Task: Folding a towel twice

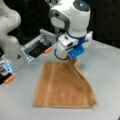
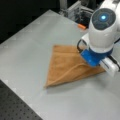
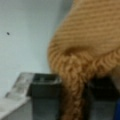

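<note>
The orange-brown towel (image 1: 62, 87) lies on the grey table (image 1: 105, 75) with one corner lifted. My gripper (image 1: 74, 60) holds that far right corner and pulls it up into a peak. Seen from the right side, the towel (image 2: 66, 66) looks triangular, and its raised edge curves up toward the gripper (image 2: 91, 62) under the white and blue wrist. In the wrist view a bunched fold of towel (image 3: 75, 82) is pinched between two dark fingers (image 3: 45, 95). A paler stripe (image 1: 48, 85) runs near the towel's left edge.
Grey equipment with orange parts (image 1: 37, 48) stands behind the towel at the table's back, also seen as a grey fixture (image 2: 77, 12). A white robot base (image 1: 10, 37) fills a front view's left. A dark perforated board (image 2: 15, 105) borders the table.
</note>
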### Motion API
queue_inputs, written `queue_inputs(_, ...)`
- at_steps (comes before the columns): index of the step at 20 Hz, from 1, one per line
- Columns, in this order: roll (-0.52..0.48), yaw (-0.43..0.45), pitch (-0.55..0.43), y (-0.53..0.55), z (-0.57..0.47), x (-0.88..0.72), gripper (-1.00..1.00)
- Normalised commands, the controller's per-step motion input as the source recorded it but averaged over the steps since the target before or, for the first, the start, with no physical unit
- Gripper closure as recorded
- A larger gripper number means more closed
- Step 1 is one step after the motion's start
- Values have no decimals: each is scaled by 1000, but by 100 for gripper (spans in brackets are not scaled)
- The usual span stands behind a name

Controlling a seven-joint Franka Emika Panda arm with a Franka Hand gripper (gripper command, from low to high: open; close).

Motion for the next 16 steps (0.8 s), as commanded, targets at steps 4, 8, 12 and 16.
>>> queue_inputs(4,167,-50,-246,-353,-66,-607,100)
queue_inputs(8,170,49,-215,-97,-41,-471,100)
queue_inputs(12,166,-49,-174,121,-16,-503,100)
queue_inputs(16,144,-183,-169,191,-75,-537,100)
